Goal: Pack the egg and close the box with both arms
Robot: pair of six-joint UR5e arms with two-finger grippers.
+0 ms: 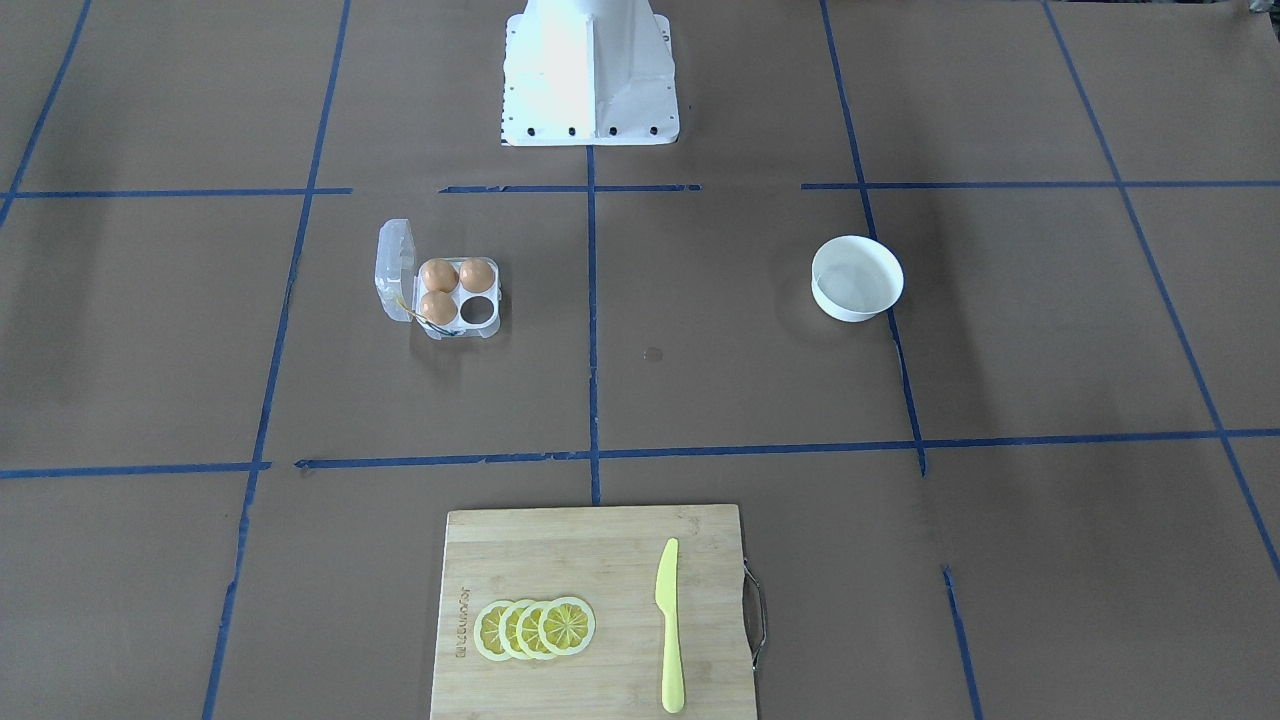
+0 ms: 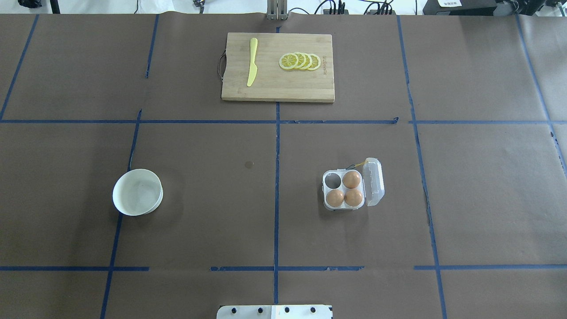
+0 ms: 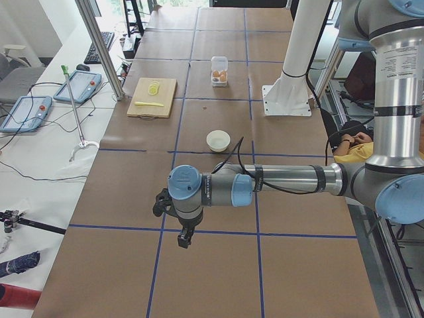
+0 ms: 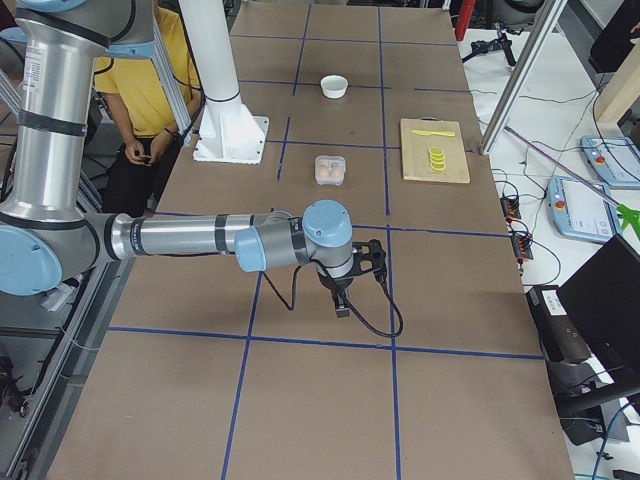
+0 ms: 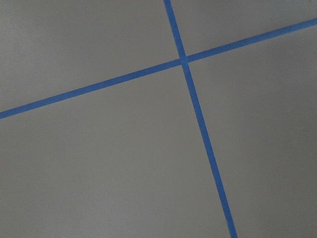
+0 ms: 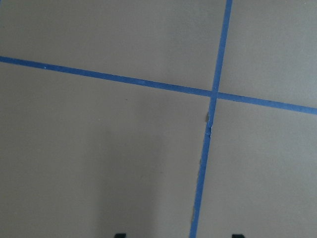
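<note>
Open box (image 2: 374,182), between the surface's centre and right edge, holds three eggs (image 2: 351,179) — one cell empty. Right fingers (image 6: 119,235), near the right edge, stand apart; left fingers (image 3: 185,240), near the left edge, can't be judged. Likely best: steady the base, fold the lid gently.

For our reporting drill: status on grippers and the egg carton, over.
Left gripper unreadable, right gripper open, both far off. Clear plastic four-cell carton open, three orange-brown eggs in, one cell empty. Nothing blocking.
</note>
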